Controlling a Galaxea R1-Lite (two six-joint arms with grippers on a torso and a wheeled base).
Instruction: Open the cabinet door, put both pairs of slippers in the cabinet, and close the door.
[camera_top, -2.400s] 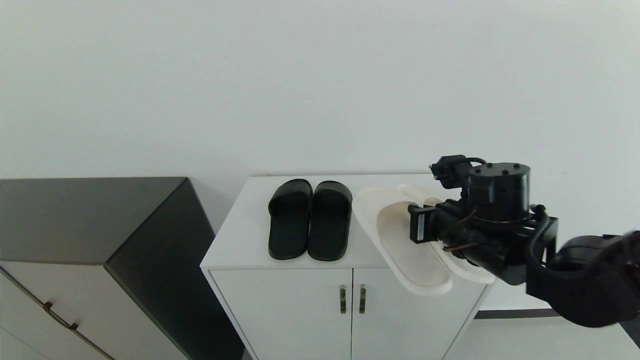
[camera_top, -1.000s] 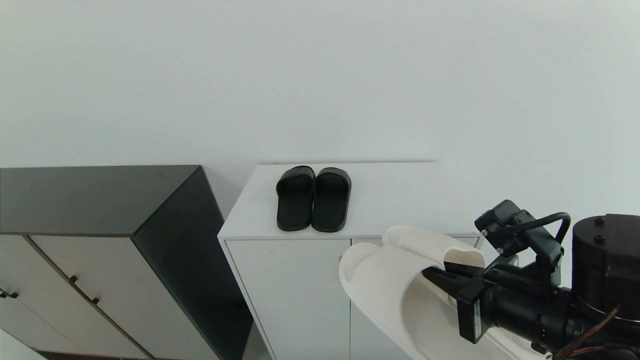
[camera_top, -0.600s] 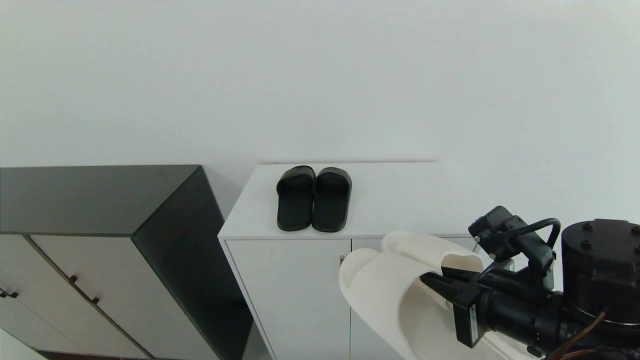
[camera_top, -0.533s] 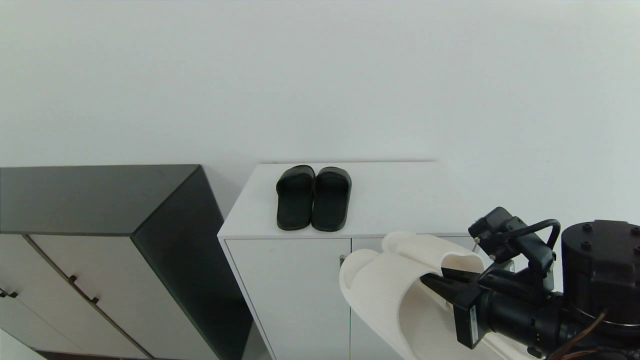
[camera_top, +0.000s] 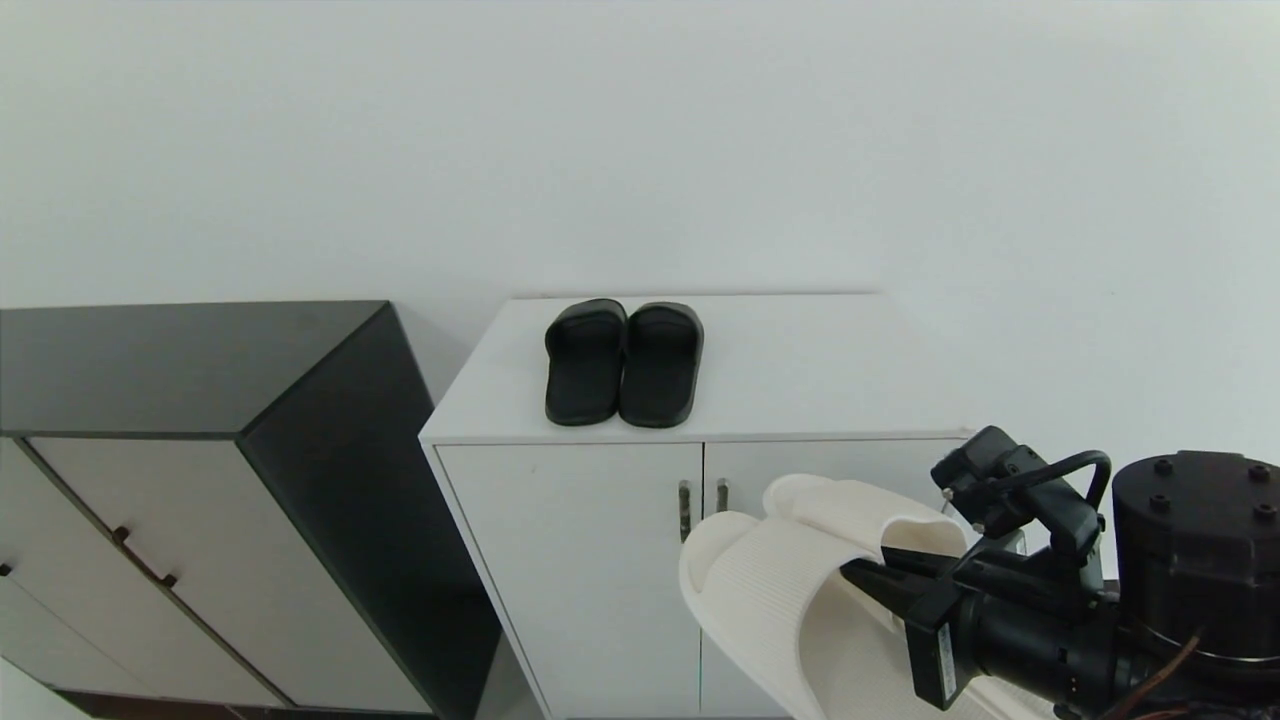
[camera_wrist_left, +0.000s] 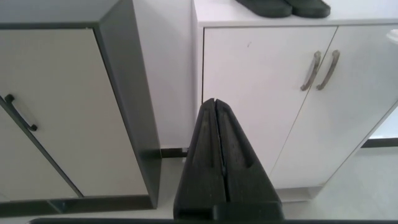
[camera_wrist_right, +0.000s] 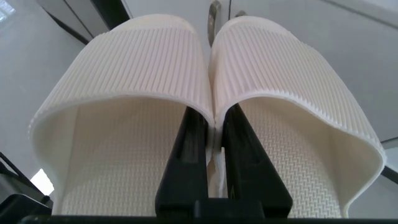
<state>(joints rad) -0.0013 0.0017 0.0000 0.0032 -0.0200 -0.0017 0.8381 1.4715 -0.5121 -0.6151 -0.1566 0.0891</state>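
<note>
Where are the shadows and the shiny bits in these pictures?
Head view: the dark cupboard has a pale sheen on its top, a faint shadow lies on the wall between it and the white cabinet, and the black slippers shine a little on their straps. Right wrist view: it is shaded under the straps of the white slippers.

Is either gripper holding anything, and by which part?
Right gripper pinches the white slippers together by their touching inner strap edges. Left gripper holds nothing.
</note>
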